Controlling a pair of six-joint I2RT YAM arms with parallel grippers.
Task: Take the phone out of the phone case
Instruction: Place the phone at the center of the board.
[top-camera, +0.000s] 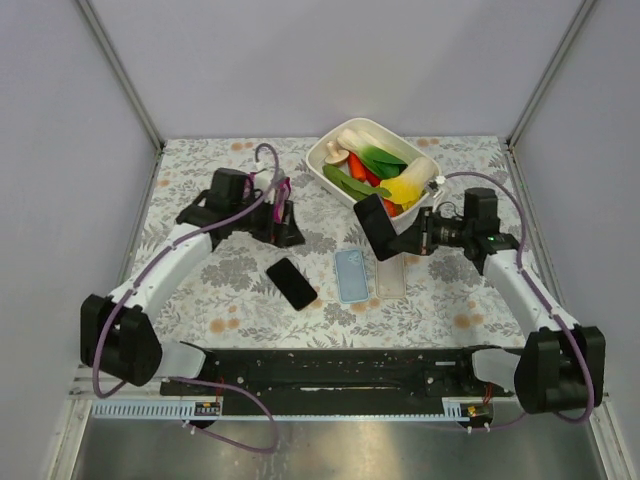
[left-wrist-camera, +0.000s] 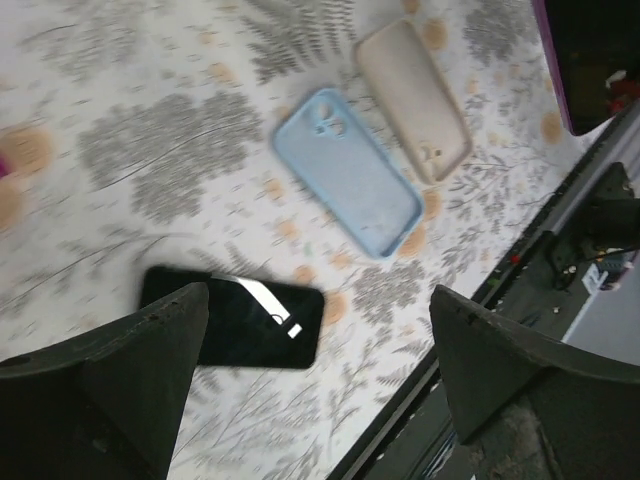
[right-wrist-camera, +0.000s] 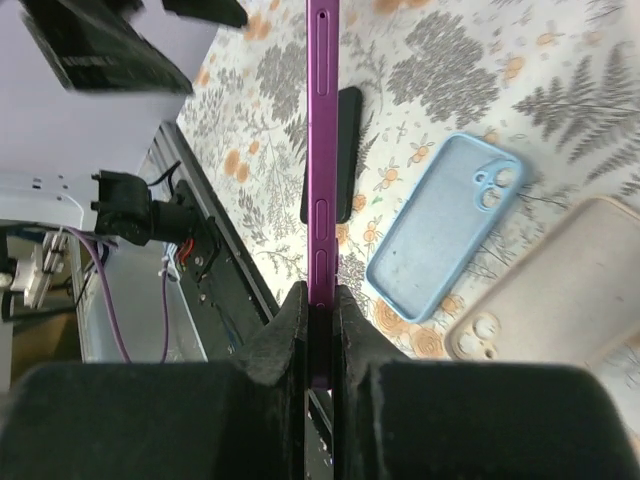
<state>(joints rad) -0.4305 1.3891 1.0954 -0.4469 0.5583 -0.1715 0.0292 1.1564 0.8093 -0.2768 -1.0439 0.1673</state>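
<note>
Right gripper clamped across one end of a purple-edged phone, which stands edge-on ahead of its fingers. Left gripper is spread wide and empty, with the black phone lying flat on the table below and between its fingers, untouched. The phone is judged stiff, dense and glass-slick, best taken across its long edges; no brand or writing is legible.

White tub at far edge of tabletop, bit right of middle, piled with veg: green, red, yellow bits, one mushroom. Floral cloth covers whole tabletop. Blue case and beige case lie flat toward near edge, around middle, side by side, small gap, blue on left.
</note>
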